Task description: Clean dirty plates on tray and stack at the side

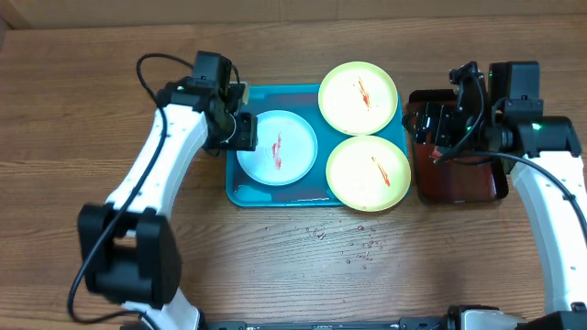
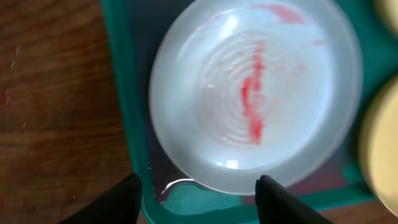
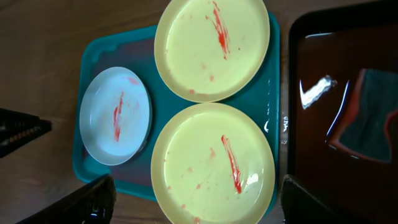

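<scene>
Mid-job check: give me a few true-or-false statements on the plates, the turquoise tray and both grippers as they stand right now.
1. The white round plastic plate, the far pale yellow plate and the near pale yellow plate all carry red streaks. True.
2. The white round plastic plate is stacked on a yellow one. False: it lies by itself at the left end of the large turquoise rectangular tray.
3. The left gripper is open above the white round plastic plate's edge. True.
4. The right gripper grips a yellow plate. False: it is open, holding nothing, above the black-rimmed dark-red tray.
</scene>
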`<state>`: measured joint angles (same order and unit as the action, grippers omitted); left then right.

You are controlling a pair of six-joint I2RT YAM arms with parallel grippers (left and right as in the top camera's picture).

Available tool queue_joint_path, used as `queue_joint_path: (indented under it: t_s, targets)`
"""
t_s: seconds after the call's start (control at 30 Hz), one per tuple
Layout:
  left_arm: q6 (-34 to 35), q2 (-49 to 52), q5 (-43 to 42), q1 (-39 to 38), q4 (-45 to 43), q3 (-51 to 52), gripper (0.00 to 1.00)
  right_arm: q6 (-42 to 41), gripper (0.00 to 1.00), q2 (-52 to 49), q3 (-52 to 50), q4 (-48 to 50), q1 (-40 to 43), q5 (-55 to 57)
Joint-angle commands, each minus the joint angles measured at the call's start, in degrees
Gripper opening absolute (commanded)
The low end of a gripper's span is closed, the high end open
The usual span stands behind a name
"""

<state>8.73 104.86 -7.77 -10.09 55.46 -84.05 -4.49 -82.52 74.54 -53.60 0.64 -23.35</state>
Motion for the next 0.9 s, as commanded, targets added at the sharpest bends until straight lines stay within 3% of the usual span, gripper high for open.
queue_joint_path:
  t_s: [0.0,0.47,0.67,0.87]
  targets:
    - [8.41,4.31,5.77,0.35,-0.79,-1.20,0.59,0.04,0.85,0.09,1.55,0.13,-0.26,0.55]
    - [7.96,15.56,4.55,0.02,-5.88,-1.20,0.42,0.07,0.83,0.09,1.55,0.07,-0.26,1.46]
    - [7.98,15.63,4.63,-0.07,-9.25,-1.20,0.15,0.07,0.80,0.09,1.55,-0.09,-0.26,1.46]
    - [8.02,15.74,4.74,-0.09,-12.46,-1.18,0.16,0.00,0.80,0.09,1.55,-0.13,-0.26,4.46]
